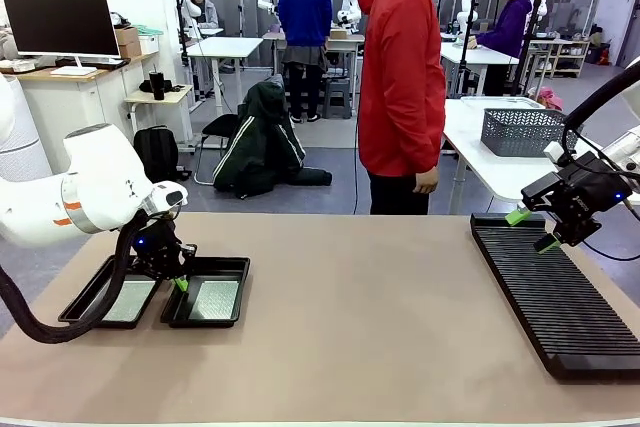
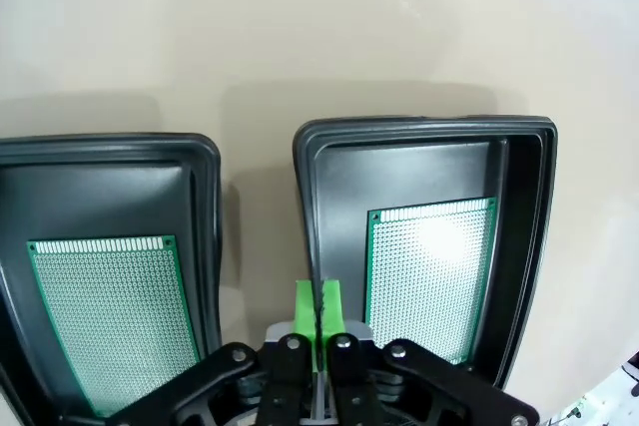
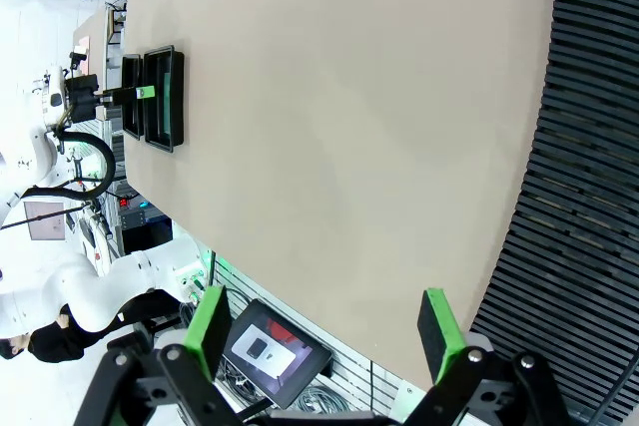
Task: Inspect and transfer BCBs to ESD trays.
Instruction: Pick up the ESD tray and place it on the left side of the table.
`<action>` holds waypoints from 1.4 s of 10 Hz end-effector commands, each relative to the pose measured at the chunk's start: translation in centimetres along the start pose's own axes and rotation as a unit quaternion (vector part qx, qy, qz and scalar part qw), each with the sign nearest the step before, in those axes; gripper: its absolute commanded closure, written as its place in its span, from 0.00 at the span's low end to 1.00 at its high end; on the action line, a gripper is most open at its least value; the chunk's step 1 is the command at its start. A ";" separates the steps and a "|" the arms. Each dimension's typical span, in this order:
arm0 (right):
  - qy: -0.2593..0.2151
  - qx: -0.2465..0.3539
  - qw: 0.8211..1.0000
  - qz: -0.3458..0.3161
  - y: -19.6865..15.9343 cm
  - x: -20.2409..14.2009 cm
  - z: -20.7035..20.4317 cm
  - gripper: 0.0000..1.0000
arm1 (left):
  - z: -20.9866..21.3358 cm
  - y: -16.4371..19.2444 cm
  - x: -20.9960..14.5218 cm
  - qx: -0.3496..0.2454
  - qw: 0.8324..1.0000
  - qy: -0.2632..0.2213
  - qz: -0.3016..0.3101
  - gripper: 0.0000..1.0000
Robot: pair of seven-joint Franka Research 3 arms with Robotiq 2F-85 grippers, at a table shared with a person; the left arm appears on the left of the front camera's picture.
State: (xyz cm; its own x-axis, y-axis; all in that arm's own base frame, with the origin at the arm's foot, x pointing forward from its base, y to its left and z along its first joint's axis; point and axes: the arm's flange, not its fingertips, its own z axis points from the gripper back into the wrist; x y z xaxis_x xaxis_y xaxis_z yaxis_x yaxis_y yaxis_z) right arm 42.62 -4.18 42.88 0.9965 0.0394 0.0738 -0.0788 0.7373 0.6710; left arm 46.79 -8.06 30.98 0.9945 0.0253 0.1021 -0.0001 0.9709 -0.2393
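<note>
Count: two ESD trays, side by side at the near left of the table. The left tray (image 1: 82,309) and the right tray (image 1: 235,277) each hold one BCB, so two boards in total: one board (image 2: 115,321) flat on the left tray floor, the other board (image 2: 429,271) flat on the right tray floor.

My left gripper (image 2: 318,308) is between the two trays, its green pads closed on the right tray's left rim. My right gripper (image 1: 532,229) hovers over the far end of one long black ribbed rack (image 1: 560,297) at the right, fingers spread wide and empty.

Surface: a plain beige table (image 1: 360,317). One person in a red hooded top (image 1: 402,77) stands at the far side. Behind: white tables, one grey mesh basket (image 1: 522,131), one monitor (image 1: 62,24).
</note>
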 end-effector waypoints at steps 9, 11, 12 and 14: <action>-0.003 -0.001 1.000 -0.006 0.2 -0.1 -0.1 0.00 | 1.2 -1.7 -0.7 0.059 0.998 -0.001 0.004 0.72; -0.003 -0.001 1.000 -0.006 0.2 -0.1 -0.1 0.00 | 1.8 -2.4 -0.8 0.084 0.996 -0.005 0.007 0.66; -0.003 -0.001 1.000 -0.006 0.2 -0.1 -0.1 0.00 | 2.2 -2.8 -0.9 0.098 0.995 -0.002 0.008 0.68; -0.003 -0.001 1.000 -0.006 0.2 -0.1 -0.1 0.00 | 3.4 -3.5 -1.1 0.113 0.994 0.005 0.007 0.57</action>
State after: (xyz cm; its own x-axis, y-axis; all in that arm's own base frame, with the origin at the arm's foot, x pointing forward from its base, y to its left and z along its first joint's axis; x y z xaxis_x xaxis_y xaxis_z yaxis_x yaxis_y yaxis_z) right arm 42.62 -4.18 42.88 0.9965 0.0394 0.0738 -0.0788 0.7373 0.6710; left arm 45.67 -10.33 33.97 0.9937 0.0315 0.1075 -0.0264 0.9985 -0.0490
